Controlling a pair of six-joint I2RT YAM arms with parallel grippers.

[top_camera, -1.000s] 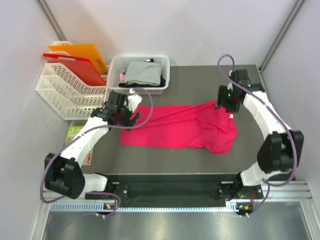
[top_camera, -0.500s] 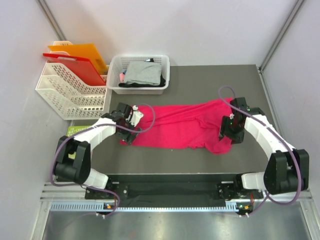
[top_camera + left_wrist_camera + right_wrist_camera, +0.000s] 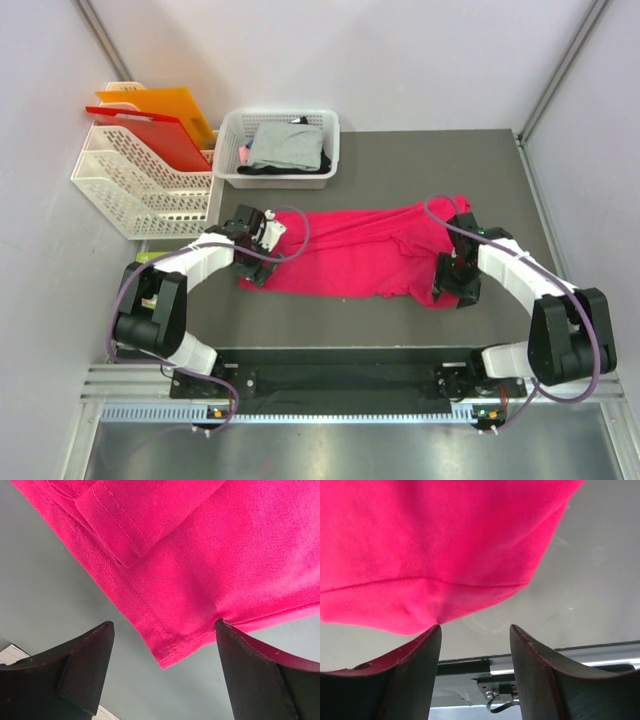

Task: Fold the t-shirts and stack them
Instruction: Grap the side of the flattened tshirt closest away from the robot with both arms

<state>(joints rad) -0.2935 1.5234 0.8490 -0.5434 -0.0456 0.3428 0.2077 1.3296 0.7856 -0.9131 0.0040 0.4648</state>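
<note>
— Dropped toward the bottom of the frame within the last second, both. Finding the left hand at the lower-left corner of the pink-red t-shirt, spread wide astride the stitched hem, gripping nothing.
— And at right?
— Finding the right hand at the lower-right hem, fingers parted, cloth just past the tips, nothing pinched.
— Advice?
— Looks like a corner pickup for a fold. Push in until the hem sits deep between the fingers, close both together, lift level, carry toward the upper edge. Avoid pinching one layer only.
— Looks?
— Grey t-shirt and black t-shirt piled in the basket, upper left of centre. Pink-red one mid-counter, flat at left, rumpled and bunched at right.
</note>
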